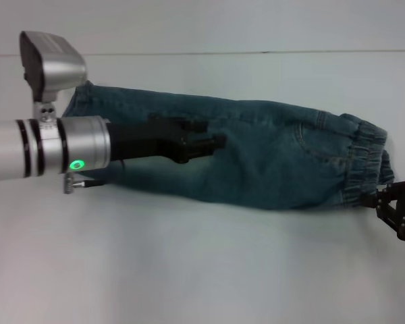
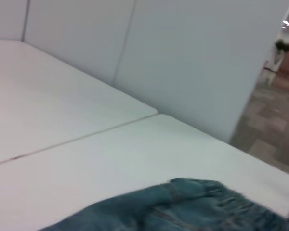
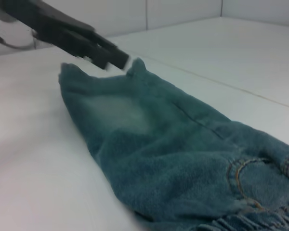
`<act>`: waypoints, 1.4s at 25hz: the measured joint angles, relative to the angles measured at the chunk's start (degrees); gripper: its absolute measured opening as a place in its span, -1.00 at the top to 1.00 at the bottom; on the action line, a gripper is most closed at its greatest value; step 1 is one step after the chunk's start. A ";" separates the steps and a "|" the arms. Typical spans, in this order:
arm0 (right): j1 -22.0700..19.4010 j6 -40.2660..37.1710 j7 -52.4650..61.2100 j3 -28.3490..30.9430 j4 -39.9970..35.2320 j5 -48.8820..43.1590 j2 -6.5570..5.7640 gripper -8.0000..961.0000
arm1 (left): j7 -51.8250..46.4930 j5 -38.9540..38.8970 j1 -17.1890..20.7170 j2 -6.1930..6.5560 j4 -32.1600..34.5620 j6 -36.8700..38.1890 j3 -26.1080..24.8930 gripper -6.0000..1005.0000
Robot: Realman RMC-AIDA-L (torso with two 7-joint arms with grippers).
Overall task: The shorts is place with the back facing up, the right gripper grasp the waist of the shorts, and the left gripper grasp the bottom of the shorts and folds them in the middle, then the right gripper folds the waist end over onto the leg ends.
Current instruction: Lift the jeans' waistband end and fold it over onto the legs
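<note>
Found blue faded-denim shorts (image 1: 270, 158) lying flat on white counter (image 1: 189, 270), already doubled lengthwise, one curved front pocket up. Saw puckered elastic waist band (image 1: 364, 162) at robot's right end and straight stitched leg hems (image 1: 81, 101) at far left end, partly hidden behind left wrist housing.

Spotted black two-fingered left gripper (image 1: 214, 135) hovering above leg half of denim, pointing toward waist, holding nothing; could not tell jaw width. Spotted black two-fingered right gripper (image 1: 385, 210) low at near-right corner, just beside waist band, jaws nearly shut, tips at or nearly at gathered edge; could not tell if touching.

Judged lengthwise fold done, waist-over-hems fold not yet started.

To do this step well:
- Needed to bite both stacked layers of waist band, not top layer only, else lower layer likely stays behind.
- Better to grip mid-band, so ruffled edge lifts level rather than twisting.
- Should lift just enough to clear denim, then carry across toward hems in a low arc, keeping crease near mid-length.
- Needed left gripper out of the path first; sits right over landing zone.
- Should lay band square on hems, edges lined up, before releasing.
</note>
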 joint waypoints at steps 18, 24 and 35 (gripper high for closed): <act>-0.63 -11.89 7.49 5.80 -10.95 2.10 0.06 0.89 | 13.06 -22.34 -3.41 -0.24 -11.84 -22.70 17.07 0.91; -0.10 -13.26 11.83 5.88 -13.77 6.41 0.05 0.89 | 13.51 -29.80 -3.53 -0.25 -12.30 -24.41 25.43 0.99; 3.22 -13.36 17.42 5.22 -15.57 13.31 -0.08 0.89 | 13.53 -39.09 -4.36 -0.25 -14.97 -24.60 34.84 0.99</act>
